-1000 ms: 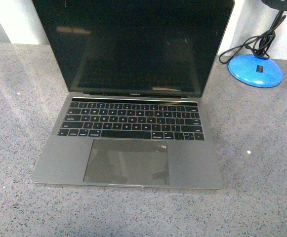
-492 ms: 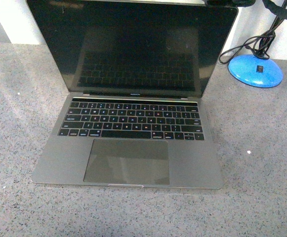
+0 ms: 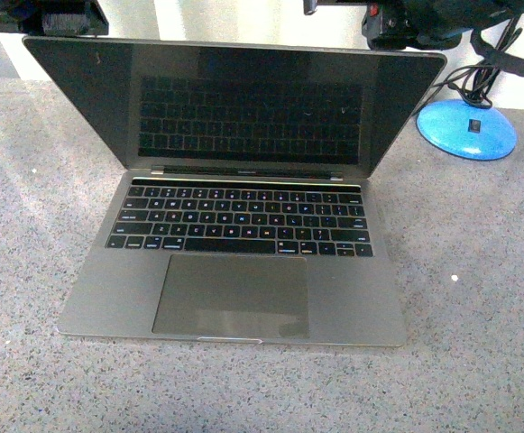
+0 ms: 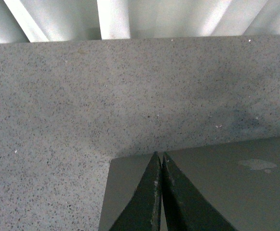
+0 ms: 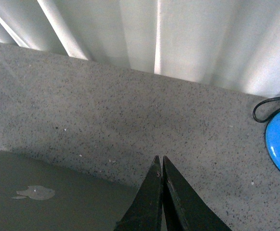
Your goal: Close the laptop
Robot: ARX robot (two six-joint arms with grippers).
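- Where the grey speckled table (image 3: 478, 343) ends beyond the tips of both pincers, a white ribbed wall (image 4: 115, 19) is seen.
- The laptop (image 3: 234, 262) is set open on the table. Its lid (image 4: 217, 192) lies under the left pincer (image 4: 160, 158) and the right pincer (image 5: 160, 161), with the pale apple mark (image 5: 33, 192) between the two.
- Both pincers are clenched, fingers pressed together with nothing held. The tips are placed over the lid's back near its upper edge, but contact cannot be told.
- A blue lamp base (image 3: 466, 129) with a black cord (image 3: 478, 77) is found on the table on the outer side of the right pincer, apart from the laptop.
- Compared with half a second ago, the lid is tipped further toward the keyboard (image 3: 239, 219), and both pincers have been brought into the front view above its top edge.
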